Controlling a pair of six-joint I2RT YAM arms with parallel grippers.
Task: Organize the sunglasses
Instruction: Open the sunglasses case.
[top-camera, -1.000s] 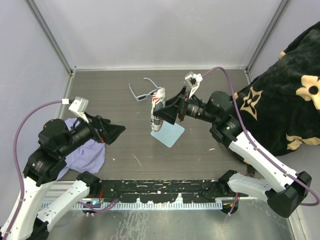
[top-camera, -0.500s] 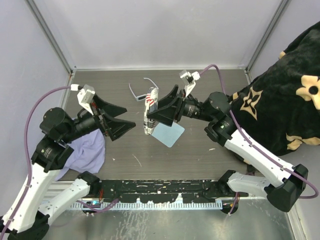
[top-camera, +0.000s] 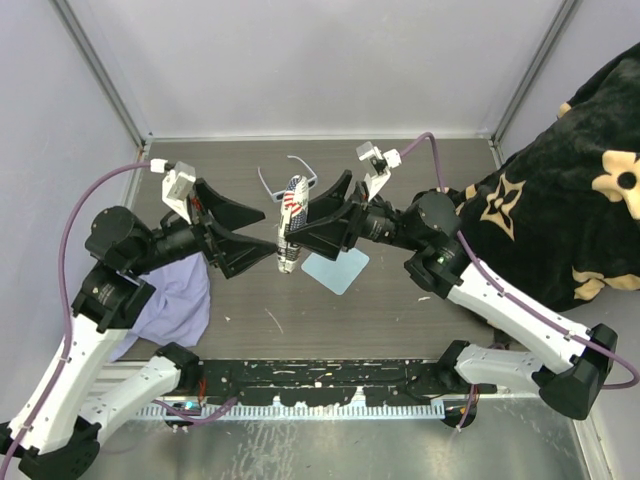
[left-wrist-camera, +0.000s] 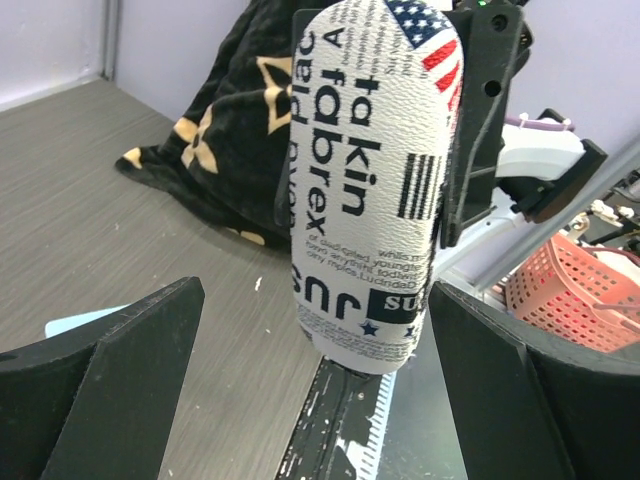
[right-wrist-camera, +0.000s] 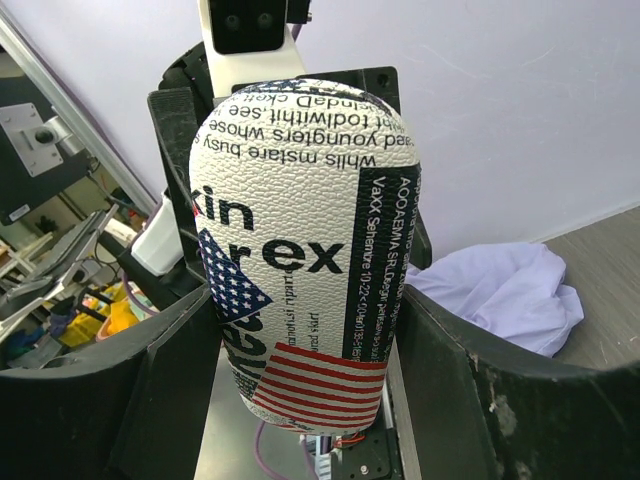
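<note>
Both arms angle inward — right tool (top-camera: 297, 228) grips case (top-camera: 292, 198), left tool (top-camera: 268, 232) gaping

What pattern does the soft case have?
Case: white, black lettering, American flags; best in right wrist view.

We note left arm (top-camera: 75, 360) and right arm (top-camera: 500, 305): white link shells, black rounded joint housings. Purple cable (top-camera: 68, 260) loops along each arm to white wrist camera block (top-camera: 178, 185). Fingers (left-wrist-camera: 110, 400) broad, matte black, wedge-shaped; pale scuffs on right pair.
</note>
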